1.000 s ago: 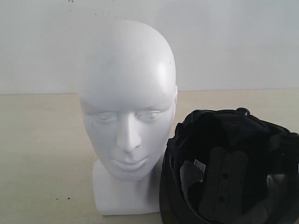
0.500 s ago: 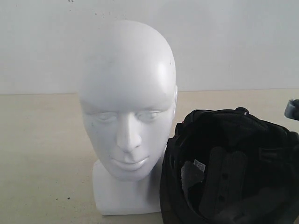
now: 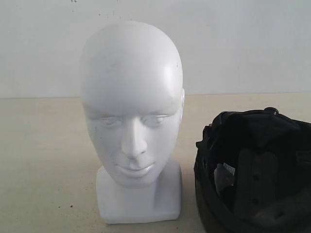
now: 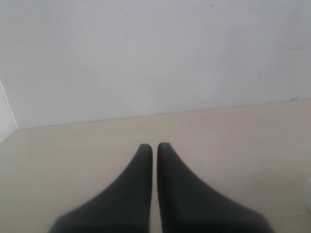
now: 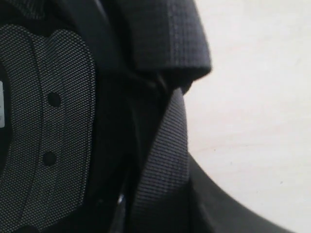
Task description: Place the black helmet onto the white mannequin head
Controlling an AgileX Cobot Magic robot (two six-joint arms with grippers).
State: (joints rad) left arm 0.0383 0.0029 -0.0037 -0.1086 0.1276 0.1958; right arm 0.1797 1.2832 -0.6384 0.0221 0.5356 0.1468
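The white mannequin head point(image 3: 132, 107) stands upright on its block base, left of centre in the exterior view, facing the camera. To its right the black helmet point(image 3: 257, 170) lies opening toward the camera, showing its grey padded lining, a gap apart from the base. In the right wrist view my right gripper point(image 5: 163, 170) is shut on the helmet's padded rim point(image 5: 165, 145). One dark finger point(image 5: 228, 204) lies outside the shell and the other is hidden inside. My left gripper point(image 4: 154, 145) is shut and empty over bare table, away from both objects.
A plain white wall point(image 3: 243, 43) runs behind the beige table point(image 3: 43, 160). The helmet is cut off by the right and bottom edges of the exterior view. In the left wrist view a wall corner point(image 4: 7, 116) shows.
The helmet has slid to the right, away from the mannequin base it was touching. A gripper part seen at the right edge half a second ago no longer shows.
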